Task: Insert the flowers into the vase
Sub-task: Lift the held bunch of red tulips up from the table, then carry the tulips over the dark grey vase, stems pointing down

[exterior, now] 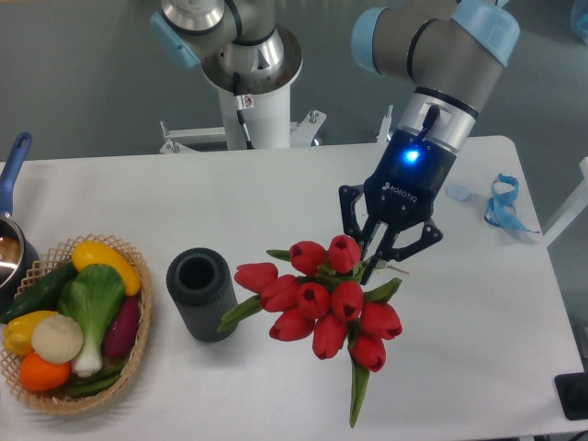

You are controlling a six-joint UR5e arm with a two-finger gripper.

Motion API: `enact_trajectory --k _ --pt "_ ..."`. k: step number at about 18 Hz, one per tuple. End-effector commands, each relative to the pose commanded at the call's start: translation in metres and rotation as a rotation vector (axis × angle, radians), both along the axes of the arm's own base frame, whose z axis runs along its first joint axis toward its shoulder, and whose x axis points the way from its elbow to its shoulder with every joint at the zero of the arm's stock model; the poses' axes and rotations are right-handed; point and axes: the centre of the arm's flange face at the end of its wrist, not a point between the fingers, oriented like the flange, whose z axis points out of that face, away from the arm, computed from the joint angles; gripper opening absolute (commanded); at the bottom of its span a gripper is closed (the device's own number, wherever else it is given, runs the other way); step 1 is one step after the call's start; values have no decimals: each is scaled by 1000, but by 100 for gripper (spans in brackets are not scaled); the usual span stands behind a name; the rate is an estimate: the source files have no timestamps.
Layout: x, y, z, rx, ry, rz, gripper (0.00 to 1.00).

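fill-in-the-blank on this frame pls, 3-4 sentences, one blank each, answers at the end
1. The gripper sits at the bunch of flowers, whose buds are ____ in colour.
2. The vase stands upright, between the flowers and the woven ____.
3. The vase's mouth holds ____ flowers.
4. A strip of ____ tape lies near the table's far right edge.

Answers: red; basket; no; blue

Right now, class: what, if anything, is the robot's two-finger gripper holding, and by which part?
The gripper appears to grip the bunch of red tulips with green stems at its upper right edge, beside the top buds; the exact contact is hidden.
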Motion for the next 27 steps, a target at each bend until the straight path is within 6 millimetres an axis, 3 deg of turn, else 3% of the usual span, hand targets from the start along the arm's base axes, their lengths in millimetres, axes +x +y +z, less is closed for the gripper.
enact_trajectory --k 11,15,20,23,27 --pt "7 8 -5 4 4 -17 10" --pt "18 27 -14 28 7 -60 10" --pt "41 46 -14 158 -41 -161 10" --pt "62 42 -37 264 -167 -227 10" --pt "95 36 -41 382 -252 -299 10"
